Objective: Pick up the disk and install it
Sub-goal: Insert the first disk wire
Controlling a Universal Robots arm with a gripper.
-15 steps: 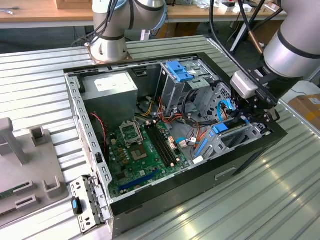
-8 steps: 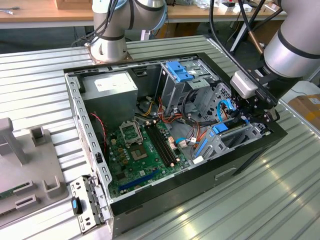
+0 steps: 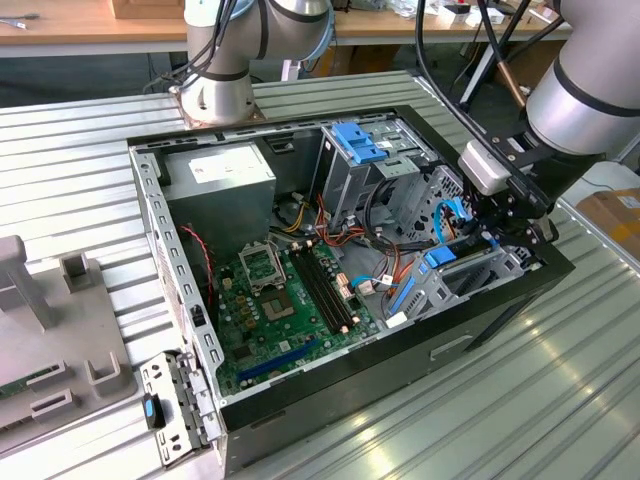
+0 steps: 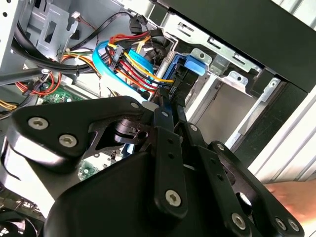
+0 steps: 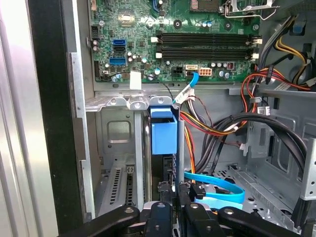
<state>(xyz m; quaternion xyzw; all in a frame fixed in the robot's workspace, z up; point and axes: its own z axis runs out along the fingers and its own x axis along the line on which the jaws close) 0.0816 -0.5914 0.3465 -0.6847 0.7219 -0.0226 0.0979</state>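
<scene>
Closest in, the gripper (image 5: 175, 197), down inside the open computer case (image 3: 300, 400) at the exterior view's right. Black fingers (image 4: 165, 123) drawn in and clamped on the disk (image 5: 163, 134), with no gap showing between pads and drive in both wrist views. Held on edge, upright, thin dark body between the fingers and a bright blue end tab (image 4: 195, 64) poking out ahead of them. Sitting partway into the grey metal drive bay (image 5: 118, 148) at the case's front corner, beside the bay's slotted wall. Whether fully seated, hard to tell.

Just beside the drive, a flat blue data cable (image 5: 217, 185) curling along the bay floor, plus a bundle of red, yellow and black wires (image 4: 131, 61) running close past the fingertips. Further in, the green motherboard (image 3: 290, 310) lying flat on the case bottom, its long black memory slots (image 5: 205, 44) side by side.

Beyond that, a tall grey cage with a blue plastic top (image 3: 360, 145), standing apart from the gripper (image 3: 492, 232). Next to it, toward the exterior view's left, a grey box with a white label (image 3: 215, 175). Under everything, a ribbed metal table (image 3: 520, 400), and at the far edge the arm's round base (image 3: 215, 95).
</scene>
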